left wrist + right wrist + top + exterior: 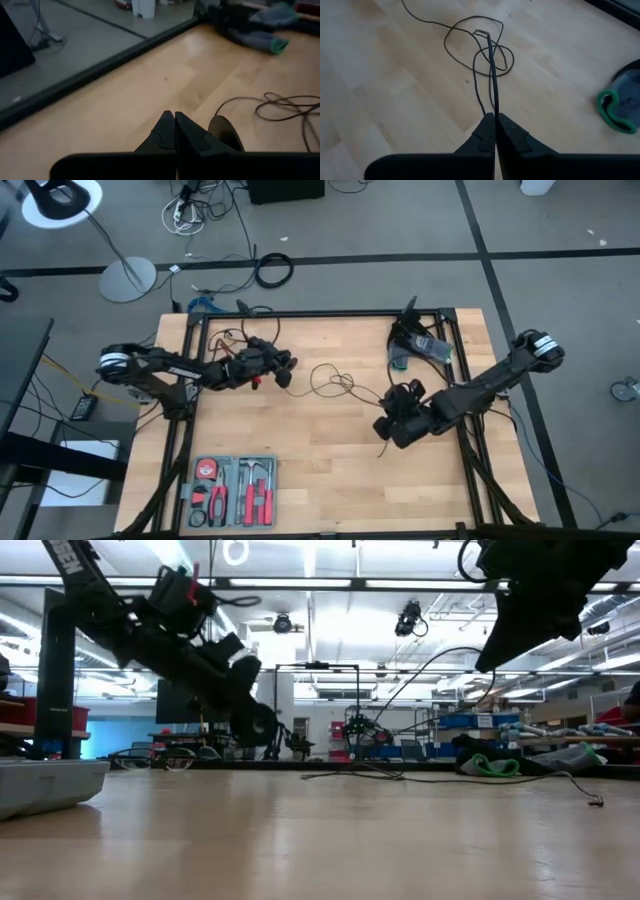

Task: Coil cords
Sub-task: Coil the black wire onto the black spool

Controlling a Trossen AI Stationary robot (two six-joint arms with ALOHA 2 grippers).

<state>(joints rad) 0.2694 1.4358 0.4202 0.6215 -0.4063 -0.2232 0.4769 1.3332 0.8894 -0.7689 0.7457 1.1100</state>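
Note:
The thin black cord lies in loose loops (pixel 330 380) on the middle of the wooden table (pixel 300 440). My right gripper (pixel 383 427) hangs above the table to the right of the loops, shut on the cord (pixel 480 50). A loose tail (pixel 590 798) trails on the table. My left gripper (pixel 290 372) is shut, just left of the loops, tipped slightly down. The cord's round black puck (pixel 225 131) shows right beside the left gripper's fingers (pixel 197 137), and the cord runs from it to the loops (pixel 287 105). My right gripper pinches two strands of the cord (pixel 494 100) between its two fingers. It comes slanting down from the table's right side, with the fingers along the strands. Both strands run in bows from the fingers down to the loops lying on the table. My left gripper is shut next to the puck; I cannot tell whether it touches it.
A grey tray with red-handled tools (pixel 232 492) stands at the near left. A dark bundle with a green band (pixel 420 345) lies at the far right. A black frame (pixel 320 315) runs along the table's edges.

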